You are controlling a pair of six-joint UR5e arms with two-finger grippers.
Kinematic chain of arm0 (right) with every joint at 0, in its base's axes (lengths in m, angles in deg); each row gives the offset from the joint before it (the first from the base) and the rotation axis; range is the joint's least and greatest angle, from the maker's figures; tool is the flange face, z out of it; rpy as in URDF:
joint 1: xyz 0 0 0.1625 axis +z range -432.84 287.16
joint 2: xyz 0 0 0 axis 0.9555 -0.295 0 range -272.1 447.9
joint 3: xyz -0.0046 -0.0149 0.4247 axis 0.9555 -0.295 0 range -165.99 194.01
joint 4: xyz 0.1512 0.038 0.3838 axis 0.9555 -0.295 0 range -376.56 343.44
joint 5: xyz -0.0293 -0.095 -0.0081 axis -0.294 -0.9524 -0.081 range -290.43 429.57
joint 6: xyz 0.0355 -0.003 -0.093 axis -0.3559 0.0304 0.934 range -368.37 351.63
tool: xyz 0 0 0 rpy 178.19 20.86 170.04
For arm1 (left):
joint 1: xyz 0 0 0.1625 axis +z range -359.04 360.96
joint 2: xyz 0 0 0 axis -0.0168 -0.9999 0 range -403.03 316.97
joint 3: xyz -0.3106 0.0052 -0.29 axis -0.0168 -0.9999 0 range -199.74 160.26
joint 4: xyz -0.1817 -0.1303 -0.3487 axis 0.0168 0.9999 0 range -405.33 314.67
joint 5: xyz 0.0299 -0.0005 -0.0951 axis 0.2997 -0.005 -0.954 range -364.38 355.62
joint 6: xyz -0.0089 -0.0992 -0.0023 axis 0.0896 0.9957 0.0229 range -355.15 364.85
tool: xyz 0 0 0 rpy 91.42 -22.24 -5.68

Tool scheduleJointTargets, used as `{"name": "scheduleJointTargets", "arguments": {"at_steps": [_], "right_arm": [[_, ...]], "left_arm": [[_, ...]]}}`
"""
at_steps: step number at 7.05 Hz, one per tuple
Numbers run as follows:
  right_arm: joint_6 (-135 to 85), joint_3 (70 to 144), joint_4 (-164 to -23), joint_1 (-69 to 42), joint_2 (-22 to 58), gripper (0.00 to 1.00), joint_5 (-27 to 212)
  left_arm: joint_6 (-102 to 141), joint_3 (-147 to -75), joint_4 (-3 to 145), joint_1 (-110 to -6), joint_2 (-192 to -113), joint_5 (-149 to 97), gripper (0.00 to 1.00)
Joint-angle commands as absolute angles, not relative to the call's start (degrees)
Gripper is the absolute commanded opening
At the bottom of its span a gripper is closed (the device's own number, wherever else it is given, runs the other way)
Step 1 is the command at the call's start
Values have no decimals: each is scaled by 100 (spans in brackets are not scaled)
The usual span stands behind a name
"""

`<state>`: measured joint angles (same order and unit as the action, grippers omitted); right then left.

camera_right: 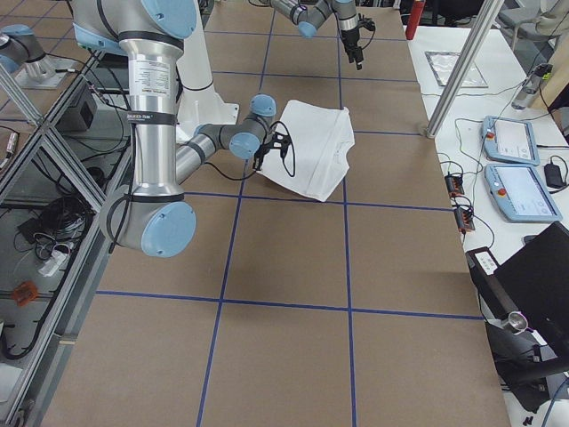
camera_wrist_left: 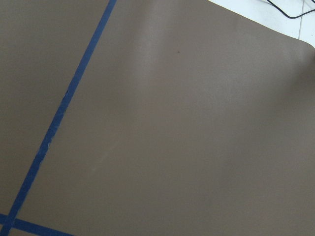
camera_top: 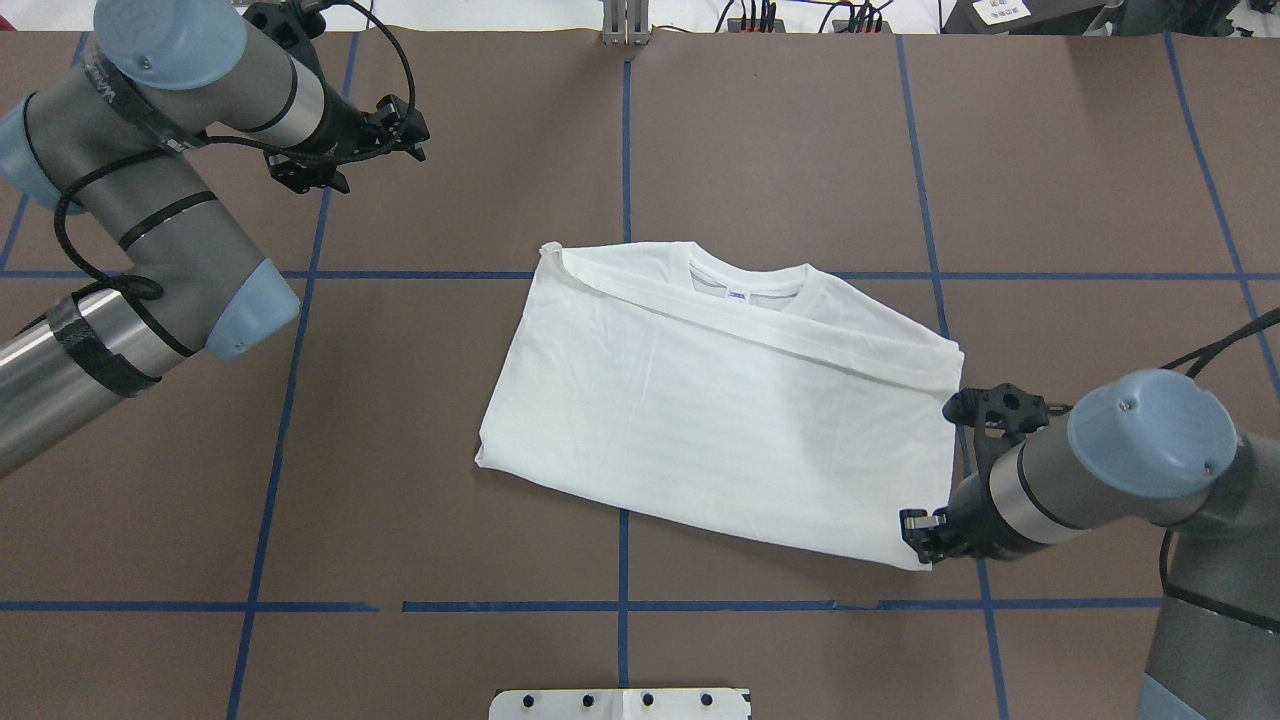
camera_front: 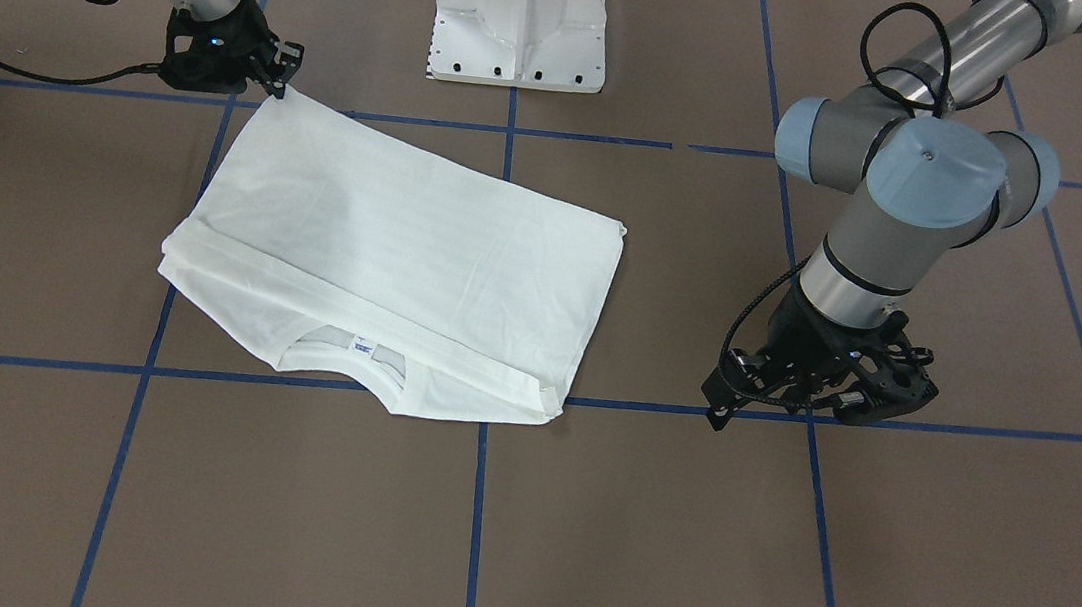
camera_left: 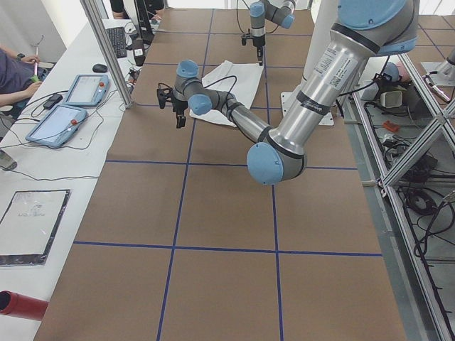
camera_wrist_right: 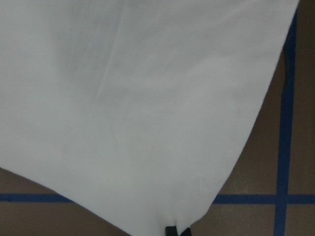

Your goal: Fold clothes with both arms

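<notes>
White T-shirt (camera_front: 406, 249) lies part-folded mid-counter (camera_front: 576, 549), one corner clamped in the right gripper (camera_front: 279, 85). Overhead, the left gripper (camera_top: 408, 128) hangs with jaws apart, empty, well away. Right wrist view: the hold is on the very tip, so the cloth may slip free and spoil the fold.

The plain white fabric T-shirt (camera_top: 700, 420) is white all over, broken only by faint grey crease shadows. Its ribbed collar (camera_top: 750, 280) is the same white, and the small neck label (camera_top: 737, 295) is white with blue print. The flat matte bench (camera_top: 800, 150) is brown and crossed by a grid of blue tape lines (camera_top: 625, 150). The tubular metal left arm (camera_top: 180, 250) and right arm (camera_top: 1050, 490) are silver-grey with light-blue joint caps and black cables. The left gripper (camera_front: 818, 398) and right gripper (camera_front: 277, 85) are black. At the top centre of the front-facing view, the white metal pedestal base (camera_front: 519, 30) has a row of black holes.
</notes>
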<state>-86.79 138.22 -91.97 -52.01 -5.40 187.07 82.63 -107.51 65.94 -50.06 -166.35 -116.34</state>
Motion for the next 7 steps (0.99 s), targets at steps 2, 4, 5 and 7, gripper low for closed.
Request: {"name": "scheduleJointTargets", "arguments": {"at_steps": [2, 4, 5, 7], "right_arm": [[-9001, 14188, -9197, -6543, -745, 0, 18743], [-9370, 14338, -9197, -6880, -693, 47, 18682], [-9389, 14330, -9197, -6724, -667, 99, 18673], [-9389, 14329, -9145, -5866, -265, 100, 18690]], "left_arm": [[8255, -10790, 6603, -5010, -16607, -11627, 99], [8220, -10781, 6611, -5010, -16607, -11635, 99], [8211, -10781, 6612, -5001, -16642, -11653, 99], [8193, -10929, 6594, -4958, -16660, -11827, 99]]}}
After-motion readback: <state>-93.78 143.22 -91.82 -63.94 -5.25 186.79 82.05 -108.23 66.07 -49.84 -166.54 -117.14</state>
